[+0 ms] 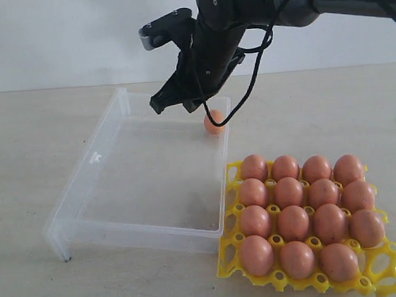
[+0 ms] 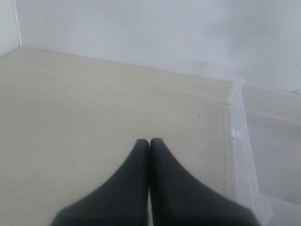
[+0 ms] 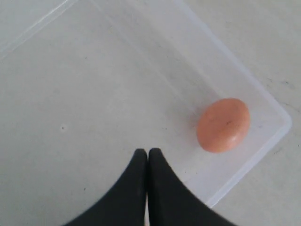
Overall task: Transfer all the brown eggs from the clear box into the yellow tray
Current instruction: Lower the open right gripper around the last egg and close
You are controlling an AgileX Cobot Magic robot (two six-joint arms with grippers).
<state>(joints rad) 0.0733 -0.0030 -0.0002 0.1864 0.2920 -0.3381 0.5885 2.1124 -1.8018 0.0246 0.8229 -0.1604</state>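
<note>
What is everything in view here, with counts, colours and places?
brown eggs: fifteen, pinkish-brown, seated in the yellow tray's cups
lone brown egg: one, pinkish-brown, far right corner of the clear box
clear box: one, transparent, on the table left of the tray
yellow tray: one, bright yellow, near right; its near-right corner cup is empty
table: one, pale beige, under everything
wall: one, white, behind
right claw: one, black, shut, above the box near the lone egg
left claw: one, black, shut, over bare table beside the box
</note>
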